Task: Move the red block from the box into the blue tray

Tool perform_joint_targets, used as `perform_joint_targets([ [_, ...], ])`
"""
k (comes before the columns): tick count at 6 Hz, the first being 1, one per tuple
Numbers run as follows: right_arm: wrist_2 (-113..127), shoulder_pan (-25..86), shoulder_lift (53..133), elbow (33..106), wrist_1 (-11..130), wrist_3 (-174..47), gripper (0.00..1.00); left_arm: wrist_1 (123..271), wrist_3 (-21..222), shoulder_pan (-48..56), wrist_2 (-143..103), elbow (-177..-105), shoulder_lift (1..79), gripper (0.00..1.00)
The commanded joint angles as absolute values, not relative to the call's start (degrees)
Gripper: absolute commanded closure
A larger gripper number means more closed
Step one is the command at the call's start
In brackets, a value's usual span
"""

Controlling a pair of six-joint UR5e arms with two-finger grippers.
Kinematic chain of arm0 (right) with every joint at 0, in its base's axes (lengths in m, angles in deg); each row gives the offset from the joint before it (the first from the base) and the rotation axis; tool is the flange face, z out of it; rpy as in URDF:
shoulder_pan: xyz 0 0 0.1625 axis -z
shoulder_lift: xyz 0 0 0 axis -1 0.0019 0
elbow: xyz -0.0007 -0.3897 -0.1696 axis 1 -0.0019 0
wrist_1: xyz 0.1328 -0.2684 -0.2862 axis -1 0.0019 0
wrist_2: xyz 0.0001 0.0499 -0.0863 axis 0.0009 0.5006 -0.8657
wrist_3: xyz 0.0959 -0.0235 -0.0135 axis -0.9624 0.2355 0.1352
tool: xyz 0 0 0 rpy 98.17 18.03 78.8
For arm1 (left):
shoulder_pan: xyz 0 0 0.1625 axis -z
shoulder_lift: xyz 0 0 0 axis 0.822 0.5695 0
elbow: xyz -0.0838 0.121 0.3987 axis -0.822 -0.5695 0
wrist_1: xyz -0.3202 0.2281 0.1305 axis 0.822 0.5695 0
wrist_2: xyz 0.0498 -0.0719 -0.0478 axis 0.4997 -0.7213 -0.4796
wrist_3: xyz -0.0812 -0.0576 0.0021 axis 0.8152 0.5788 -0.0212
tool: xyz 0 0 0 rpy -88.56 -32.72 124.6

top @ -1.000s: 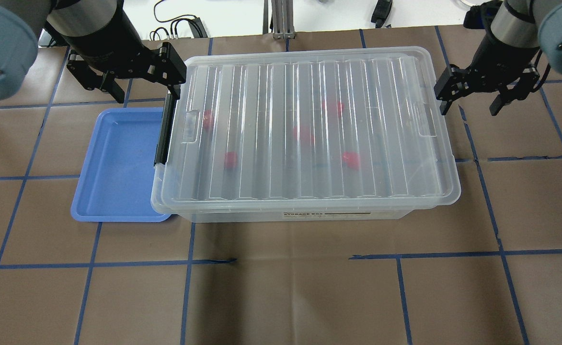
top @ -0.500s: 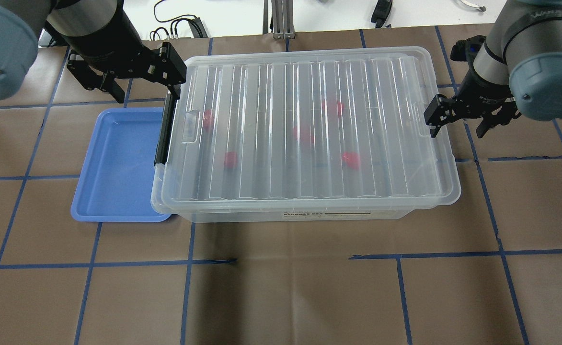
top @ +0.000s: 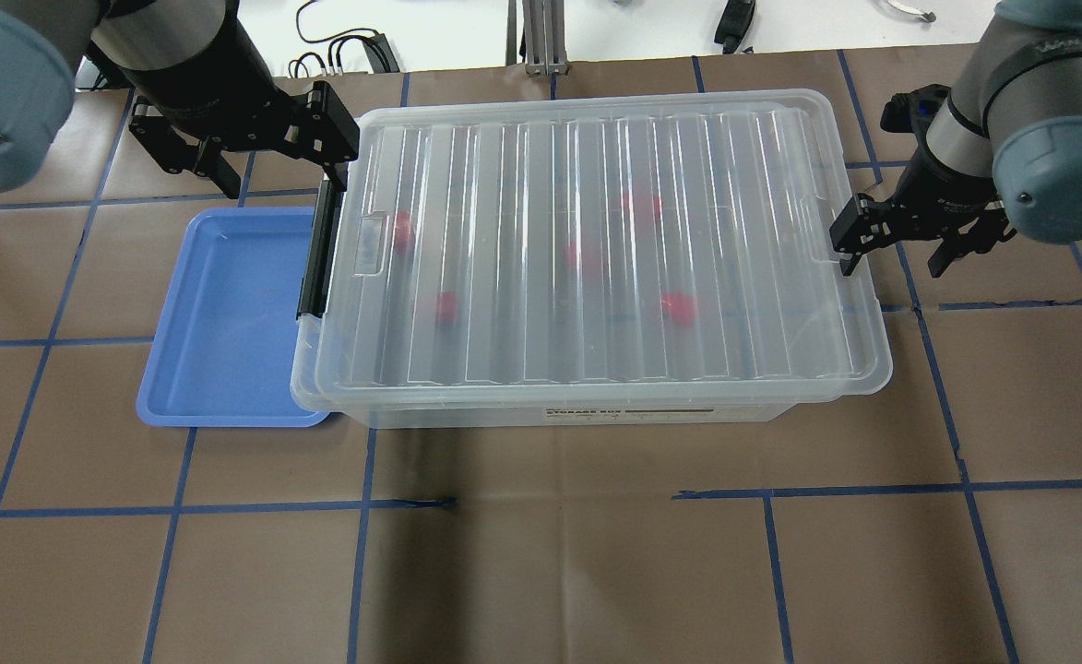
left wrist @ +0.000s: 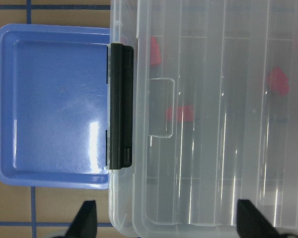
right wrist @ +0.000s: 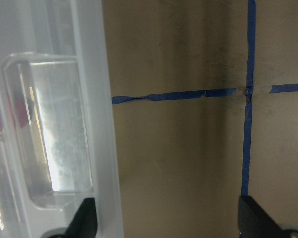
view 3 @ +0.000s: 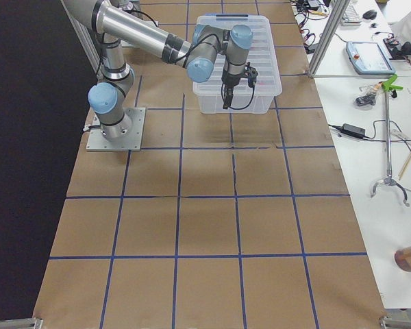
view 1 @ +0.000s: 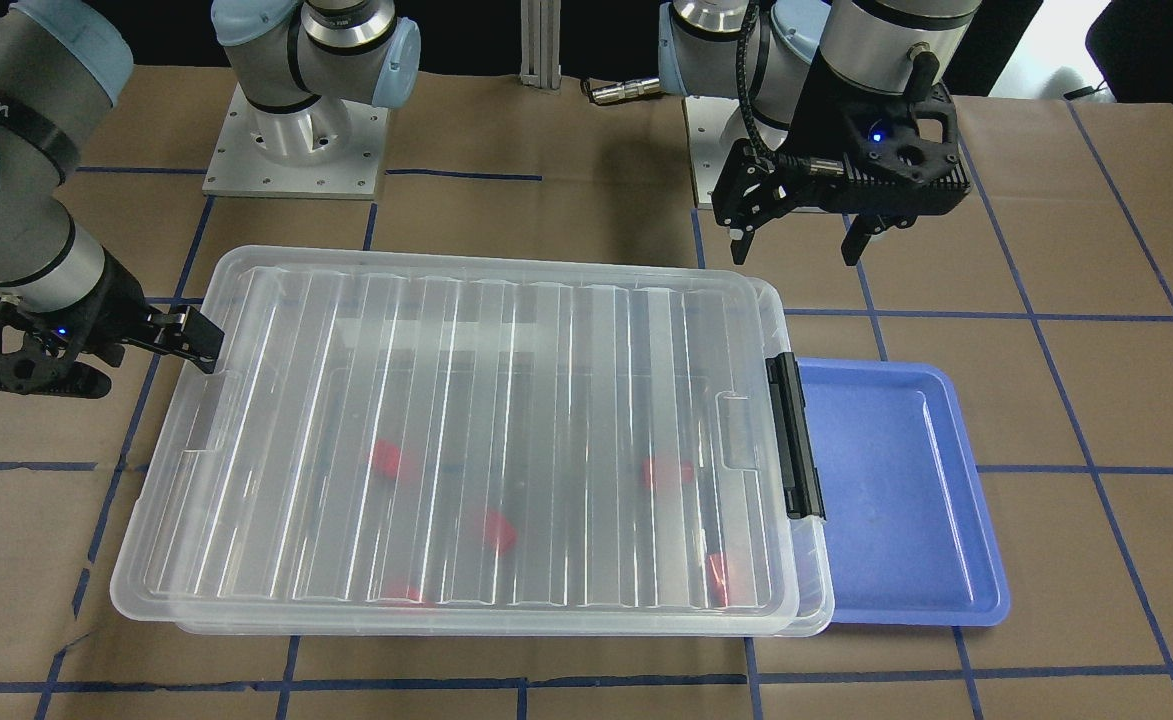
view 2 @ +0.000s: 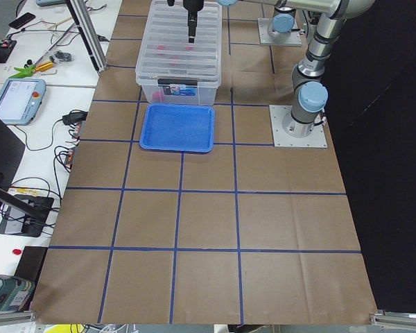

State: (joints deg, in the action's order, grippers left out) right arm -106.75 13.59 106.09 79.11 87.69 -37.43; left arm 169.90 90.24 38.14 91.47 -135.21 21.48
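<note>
The box (top: 504,415) is a clear bin with its ribbed lid (top: 522,341) on, at the table's middle. Several red blocks (top: 446,307) show blurred through the lid, also in the front view (view 1: 498,530). The black latch (top: 317,249) is on the box's left end. The blue tray (top: 227,314) lies empty against that end, and also shows in the left wrist view (left wrist: 54,104). My left gripper (top: 280,180) is open and empty above the latch's far end. My right gripper (top: 891,266) is open and empty at the box's right end, one finger (right wrist: 84,220) over the lid's rim.
The table is brown paper with a blue tape grid (top: 365,503). The arm bases (view 1: 296,150) stand in front of the box. Cables (top: 347,51) lie beyond the far edge. A bench with tools (view 3: 370,103) runs along the table's far side.
My right gripper has come down and toward the table's front along the box's right end, now level with the lid handle there. My left gripper has not moved.
</note>
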Motion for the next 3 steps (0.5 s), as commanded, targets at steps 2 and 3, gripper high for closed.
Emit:
perform_joint_targets([
  [2, -109.25, 14.57, 106.05, 78.88, 88.91, -35.64, 0.0, 169.9, 90.24, 38.05, 91.47, -135.21, 21.4, 0.02],
  [3, -110.4, 14.66, 105.88, 79.05, 91.44, -33.54, 0.0, 169.9, 90.24, 38.05, 91.47, -135.21, 21.49, 0.02],
])
